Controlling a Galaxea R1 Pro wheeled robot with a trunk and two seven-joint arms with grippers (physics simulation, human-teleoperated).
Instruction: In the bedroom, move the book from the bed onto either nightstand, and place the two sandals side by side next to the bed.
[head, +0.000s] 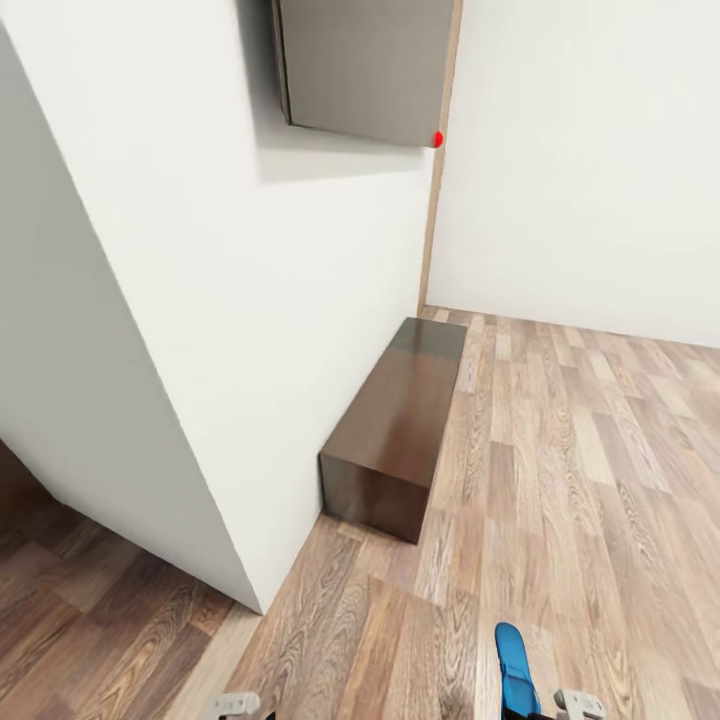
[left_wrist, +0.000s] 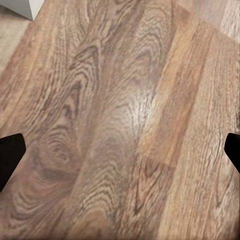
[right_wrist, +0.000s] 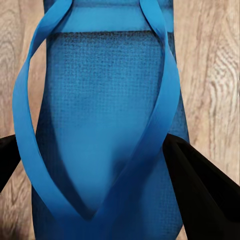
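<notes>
Right pincer (right_wrist: 107, 165) astride blue sandal (right_wrist: 105, 110)

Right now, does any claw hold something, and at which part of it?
The right claw holds a blue sandal, its fingers at the two side edges of the sole near where the straps meet. The left claw is open over the wood floor, holding nothing.

One bright blue sandal (right_wrist: 107, 130), straps up, sits between the right claw (right_wrist: 107, 165) fingers above the wood-plank floor (head: 560, 450)

Bright blue sandal (right_wrist: 107, 125), brown-grained plank floor (head: 560, 450), white walls (head: 240, 300), prob. dark-brown dresser (head: 395, 430).
</notes>
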